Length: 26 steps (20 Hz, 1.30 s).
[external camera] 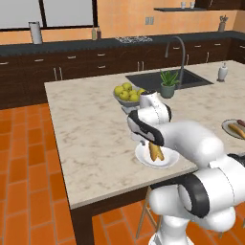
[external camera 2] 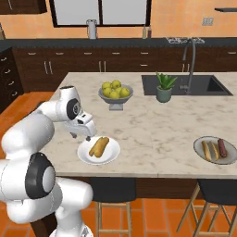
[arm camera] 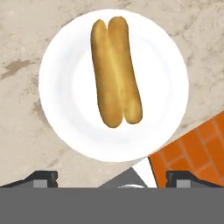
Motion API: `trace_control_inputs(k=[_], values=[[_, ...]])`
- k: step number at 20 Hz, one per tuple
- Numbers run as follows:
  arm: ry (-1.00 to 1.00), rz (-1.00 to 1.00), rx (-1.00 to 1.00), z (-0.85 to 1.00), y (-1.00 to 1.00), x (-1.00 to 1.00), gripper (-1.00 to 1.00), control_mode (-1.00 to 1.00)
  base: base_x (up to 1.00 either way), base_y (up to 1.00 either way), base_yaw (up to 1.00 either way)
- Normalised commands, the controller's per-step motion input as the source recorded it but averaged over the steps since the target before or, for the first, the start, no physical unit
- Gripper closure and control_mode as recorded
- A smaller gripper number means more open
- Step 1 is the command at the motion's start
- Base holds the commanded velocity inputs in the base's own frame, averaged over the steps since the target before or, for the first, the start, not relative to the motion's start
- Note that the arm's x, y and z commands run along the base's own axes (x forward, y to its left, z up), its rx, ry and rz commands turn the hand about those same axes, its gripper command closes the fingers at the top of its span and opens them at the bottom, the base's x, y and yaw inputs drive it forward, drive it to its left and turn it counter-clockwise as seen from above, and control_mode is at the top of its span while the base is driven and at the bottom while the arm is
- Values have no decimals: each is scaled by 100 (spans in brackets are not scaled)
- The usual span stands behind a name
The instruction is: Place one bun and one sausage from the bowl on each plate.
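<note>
Golden bun (arm camera: 115, 70) is lying on a white plate (arm camera: 61, 109) near the counter (external camera: 86, 139) front edge. End effector (arm camera: 111, 177) is hovering above it, fingers spread and gripping nothing. Grey bowl (external camera 2: 233, 159) is sitting far along that edge, holding buns and a sausage (external camera 2: 222, 147).

bun (arm camera: 115, 70) on plate (arm camera: 65, 122), fruit bowl (external camera 2: 115, 96) behind, sink (external camera 2: 185, 85) right

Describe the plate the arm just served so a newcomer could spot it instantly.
On the marble island, look at the near edge in front of the fruit bowl. The white plate lies there under the open end effector. It holds a single golden bun, while the other dish, far to the right, also holds a sausage.
</note>
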Motion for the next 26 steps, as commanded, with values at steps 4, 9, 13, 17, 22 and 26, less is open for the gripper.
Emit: trace_control_inputs(k=[4,9,13,17,22,26], values=[[-12,11,1,29,0,-100,-100,-100,0,0,0],[-1,12,0,13,-3,-99,-100,-100,0,0,0],[0,3,28,9,-43,-72,-100,-100,0,0,0],[0,0,0,0,0,-9,-100,-100,0,0,0],[-3,0,0,0,-1,-42,-100,-100,0,0,0],[0,0,0,0,0,0,-100,100,-31,-32,-2]])
